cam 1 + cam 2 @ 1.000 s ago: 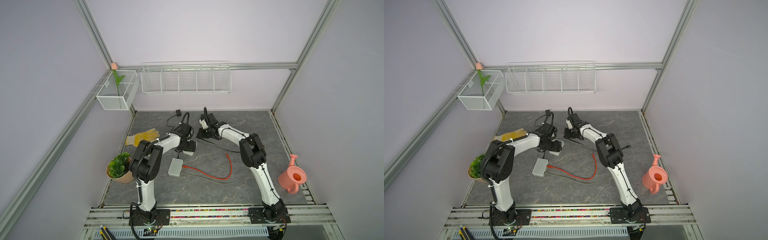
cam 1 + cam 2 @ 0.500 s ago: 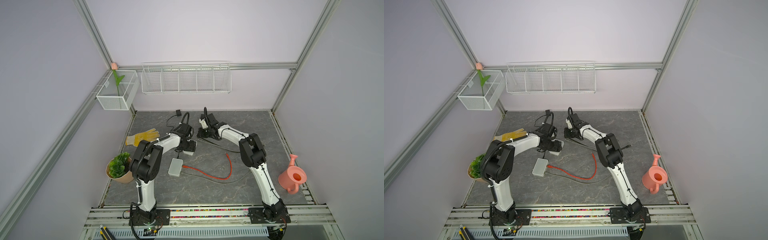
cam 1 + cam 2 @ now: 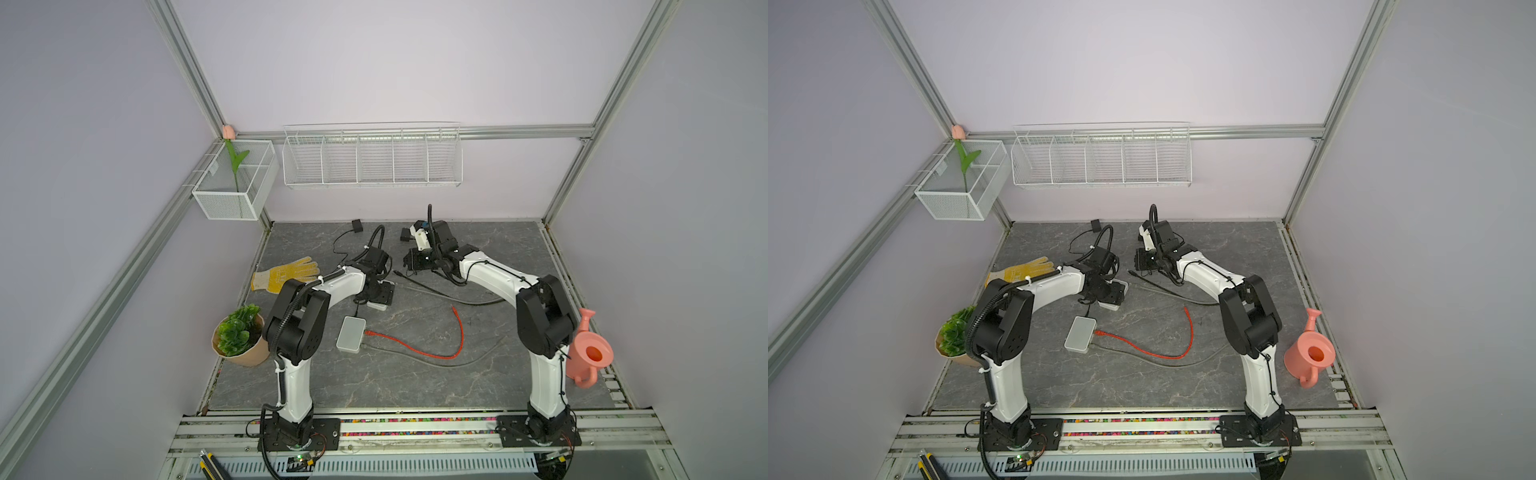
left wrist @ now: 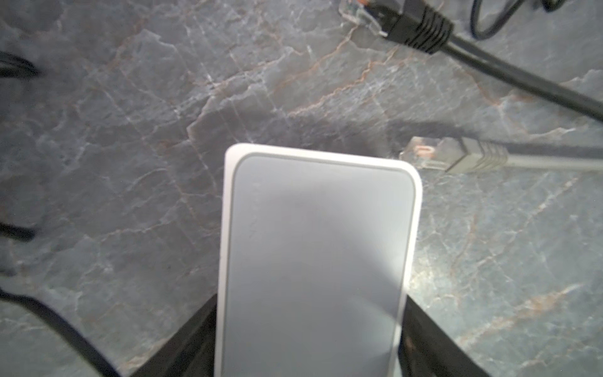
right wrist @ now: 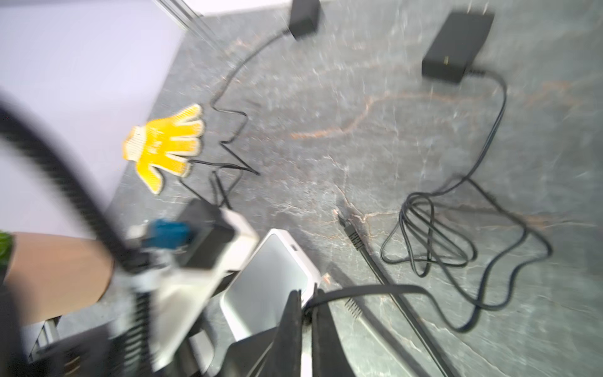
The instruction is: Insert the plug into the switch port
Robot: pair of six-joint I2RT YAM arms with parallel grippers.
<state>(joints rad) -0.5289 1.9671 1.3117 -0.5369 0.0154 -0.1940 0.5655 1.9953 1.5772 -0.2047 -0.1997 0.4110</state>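
Left claw [image 4: 310, 303] clasping switch [image 4: 319, 228] sides, gray plug [image 4: 427, 156] tip facing it

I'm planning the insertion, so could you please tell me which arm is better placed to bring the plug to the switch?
Right, probably. The right tool is shut on a black cable beside the white switch, while the left tool straddles that switch and looks better suited to steadying it.
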